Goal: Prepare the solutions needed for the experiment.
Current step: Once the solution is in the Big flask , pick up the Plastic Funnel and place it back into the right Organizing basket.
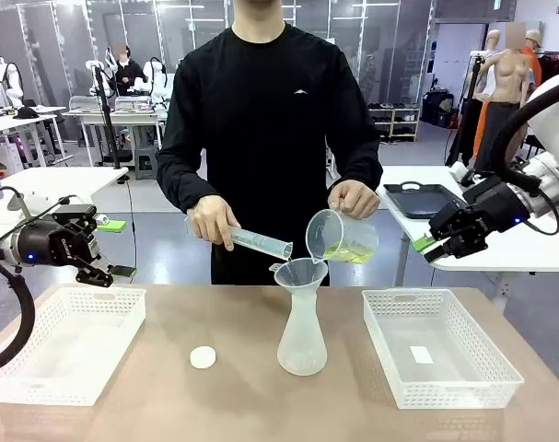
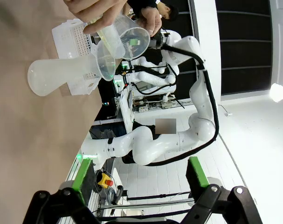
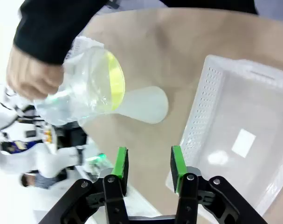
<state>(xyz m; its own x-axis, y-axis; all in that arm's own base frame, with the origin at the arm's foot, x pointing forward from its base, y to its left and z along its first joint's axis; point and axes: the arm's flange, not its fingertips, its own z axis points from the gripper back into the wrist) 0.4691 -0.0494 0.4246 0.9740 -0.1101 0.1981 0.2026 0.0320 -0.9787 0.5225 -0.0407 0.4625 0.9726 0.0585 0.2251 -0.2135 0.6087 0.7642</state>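
Across the table, a person tilts a clear beaker (image 1: 342, 238) holding the pale yellow-green solution (image 1: 349, 251) over a funnel (image 1: 299, 273). The funnel sits in a translucent flask (image 1: 302, 339) at the table's middle. The person's other hand holds a graduated cylinder (image 1: 259, 243), slanted toward the funnel. My left gripper (image 1: 102, 273) hovers open and empty over the left basket's far edge, its green pads (image 2: 83, 171) wide apart. My right gripper (image 1: 434, 250) hangs above the right basket, its jaws (image 3: 148, 163) partly apart with nothing between them. In the right wrist view, beaker (image 3: 85, 86), solution (image 3: 114, 79) and flask (image 3: 142, 105) lie ahead.
A white basket (image 1: 67, 343) stands at the left and another (image 1: 441, 346) at the right, with a small white label inside. A small white round cap (image 1: 203, 357) lies left of the flask. Other tables and equipment stand behind the person.
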